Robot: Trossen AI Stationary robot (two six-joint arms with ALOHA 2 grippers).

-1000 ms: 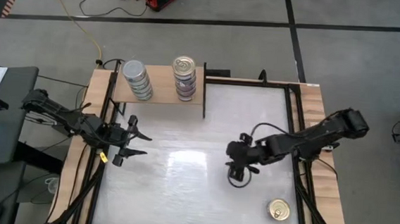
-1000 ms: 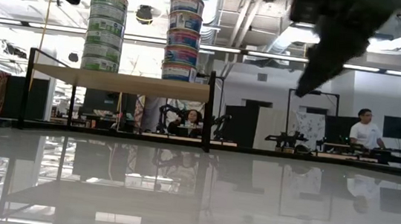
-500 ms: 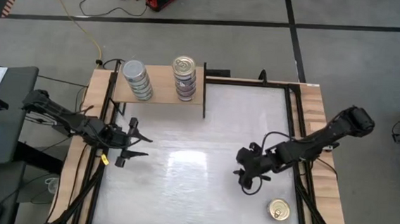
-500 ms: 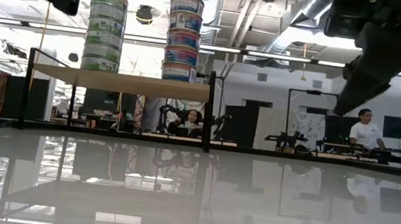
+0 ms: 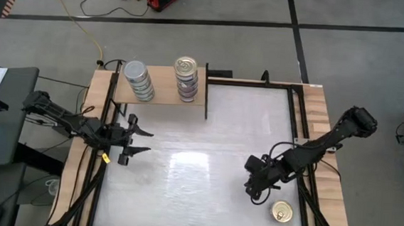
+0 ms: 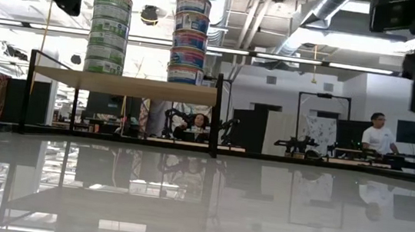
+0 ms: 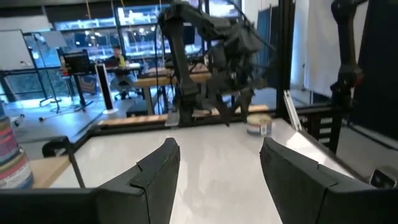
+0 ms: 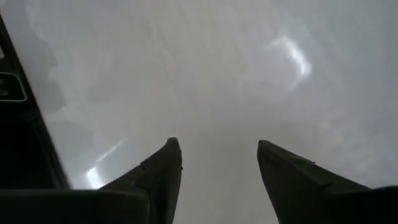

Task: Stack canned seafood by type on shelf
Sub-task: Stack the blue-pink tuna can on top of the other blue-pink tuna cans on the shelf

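Stacks of tins stood on the shelf at about eleven o'clock of the desk, seen from above: a silver-lidded stack to the left and a second stack to the right of it, close to the dark upright panel. In the low view both stacks rose several tins high, well apart from each other.

At nine o'clock, over the desk's edge, the left gripper hovered with its fingers apart and nothing between them. It was far from any loose tin, so I judge this arm was only waiting.

Further right, at about four o'clock, the right gripper hung above the white surface. Its wrist view showed both fingers spread, with only bare desk between them.

One loose tin, gold-lidded with a pull tab, lay flat at five o'clock, near the desk's corner. From the right gripper it lay toward four or five o'clock and close by, but not touching. Being round, it has no long axis, so the approach angle should matter little. The right arm was clearly the nearer one, and the coming move probably asks it to shift over the tin and come down around it.
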